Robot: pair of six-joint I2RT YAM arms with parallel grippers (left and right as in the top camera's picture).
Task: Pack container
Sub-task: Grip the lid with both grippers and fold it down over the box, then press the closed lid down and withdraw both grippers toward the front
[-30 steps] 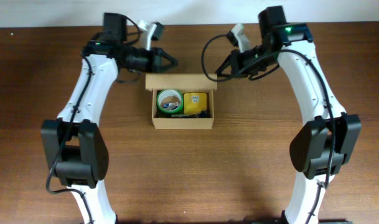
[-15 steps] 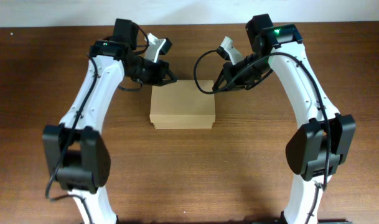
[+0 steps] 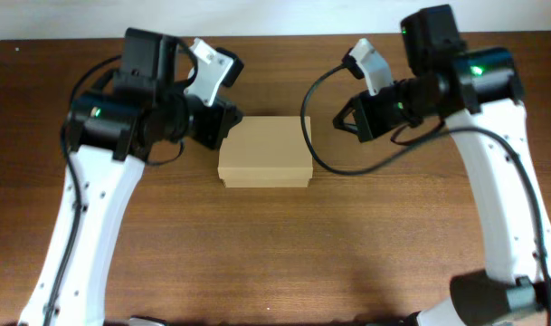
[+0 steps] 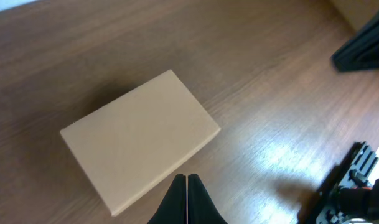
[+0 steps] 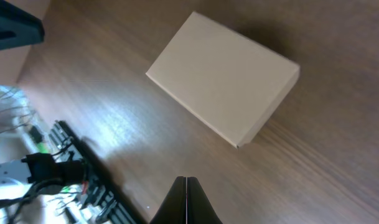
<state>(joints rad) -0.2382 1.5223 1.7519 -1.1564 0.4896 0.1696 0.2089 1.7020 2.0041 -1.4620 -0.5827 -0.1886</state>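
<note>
The container (image 3: 264, 152) is a plain tan cardboard box in the middle of the wooden table, its flap lid shut flat, so its contents are hidden. It also shows in the left wrist view (image 4: 139, 138) and the right wrist view (image 5: 223, 102). My left gripper (image 3: 232, 124) is shut and empty, raised just left of the box's back left corner; its fingertips (image 4: 187, 179) hover at the box's back edge. My right gripper (image 3: 342, 119) is shut and empty, raised to the right of the box; its fingertips (image 5: 186, 181) are over bare table, apart from the box.
The brown wooden table (image 3: 275, 244) ends at a pale wall along the back. A black cable (image 3: 304, 136) loops from the right arm down beside the box's right edge. The arm bases with wiring show at the wrist views' edges (image 5: 58, 174).
The box, open a second ago with green and yellow items showing, now has its lid shut. Both arms have risen and pulled back from the box, left arm leftward, right arm rightward.
</note>
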